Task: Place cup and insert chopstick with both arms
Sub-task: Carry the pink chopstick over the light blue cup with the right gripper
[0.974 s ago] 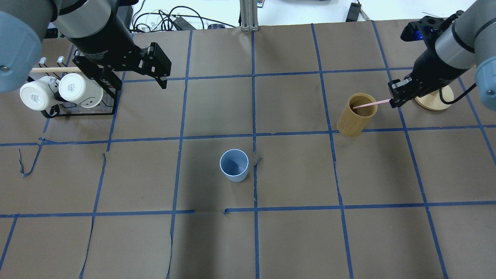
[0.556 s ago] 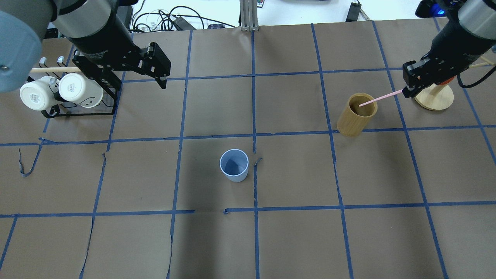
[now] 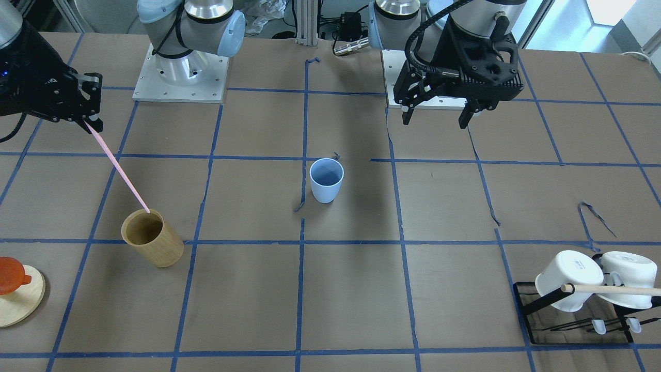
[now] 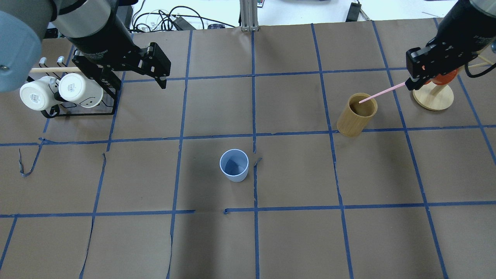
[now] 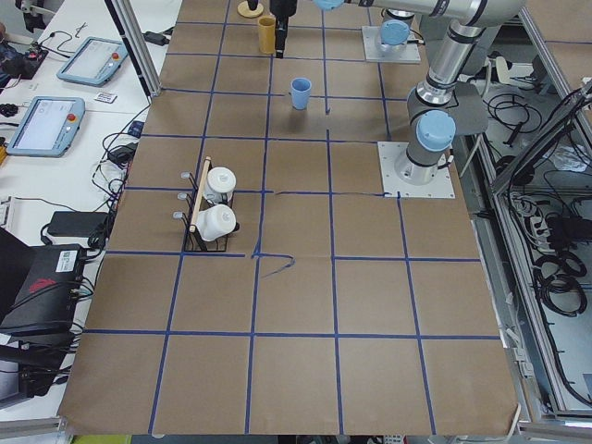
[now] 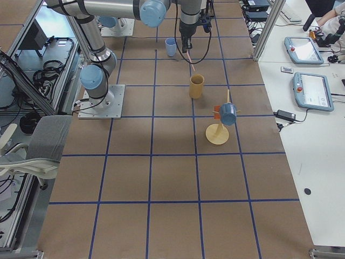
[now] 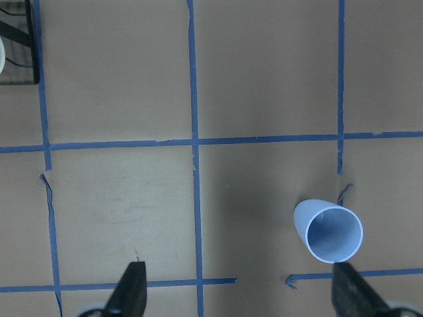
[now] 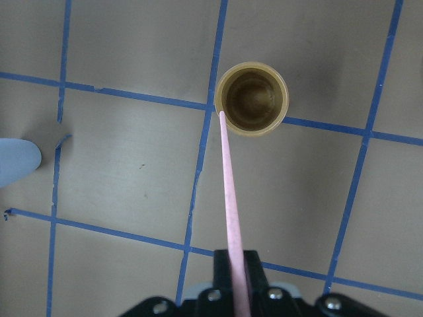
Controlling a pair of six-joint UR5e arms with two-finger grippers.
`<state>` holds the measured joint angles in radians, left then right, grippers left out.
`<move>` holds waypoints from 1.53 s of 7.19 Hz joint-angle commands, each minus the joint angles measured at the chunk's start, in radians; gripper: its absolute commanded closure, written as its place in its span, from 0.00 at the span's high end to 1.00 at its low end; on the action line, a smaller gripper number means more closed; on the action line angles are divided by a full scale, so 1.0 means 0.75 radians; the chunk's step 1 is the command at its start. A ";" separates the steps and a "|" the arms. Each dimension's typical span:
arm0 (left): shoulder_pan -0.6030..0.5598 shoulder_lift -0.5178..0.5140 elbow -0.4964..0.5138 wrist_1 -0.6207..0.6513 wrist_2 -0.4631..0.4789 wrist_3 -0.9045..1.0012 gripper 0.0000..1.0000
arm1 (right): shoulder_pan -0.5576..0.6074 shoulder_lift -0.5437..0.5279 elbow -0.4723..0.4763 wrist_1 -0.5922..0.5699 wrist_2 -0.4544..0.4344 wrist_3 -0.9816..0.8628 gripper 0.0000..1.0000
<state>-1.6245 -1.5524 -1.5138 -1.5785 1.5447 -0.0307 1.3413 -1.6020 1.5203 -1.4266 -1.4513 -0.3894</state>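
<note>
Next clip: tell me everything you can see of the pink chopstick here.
The pink chopstick is a thin, straight, smooth stick, plastic by its look. It hangs tilted in the air, its upper end clamped between the fingers of the right gripper. Its lower tip sits at the mouth of the upright bamboo holder; whether it touches the rim cannot be told. Nothing else touches it.

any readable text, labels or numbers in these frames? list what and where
Nothing can be read, so there is no text to quote.
Faint white print on the body of the left gripper, overhead view: too blurred to read.
Small mark on the base of each of the white cups: too small to read.
Screens of the teach pendants: too small to read.
No markings visible on the chopstick, blue cup or wooden holder.
</note>
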 commanded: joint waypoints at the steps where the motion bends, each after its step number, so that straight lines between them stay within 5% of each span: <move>1: 0.000 0.000 0.000 0.000 0.000 0.000 1.00 | 0.160 0.009 -0.063 0.012 -0.069 0.199 0.00; 7: 0.000 0.004 0.002 -0.002 0.000 0.000 1.00 | 0.550 0.054 -0.055 0.078 -0.078 0.822 0.00; 9: 0.014 0.006 0.000 -0.004 -0.004 0.002 1.00 | 0.765 0.139 -0.059 -0.101 -0.057 1.036 0.00; 11: 0.018 0.008 0.000 -0.004 -0.004 0.002 1.00 | 0.880 0.152 -0.053 -0.108 -0.002 1.158 0.00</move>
<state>-1.6134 -1.5476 -1.5139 -1.5815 1.5419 -0.0293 1.9435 -1.4995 1.4791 -1.4925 -1.4699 0.4111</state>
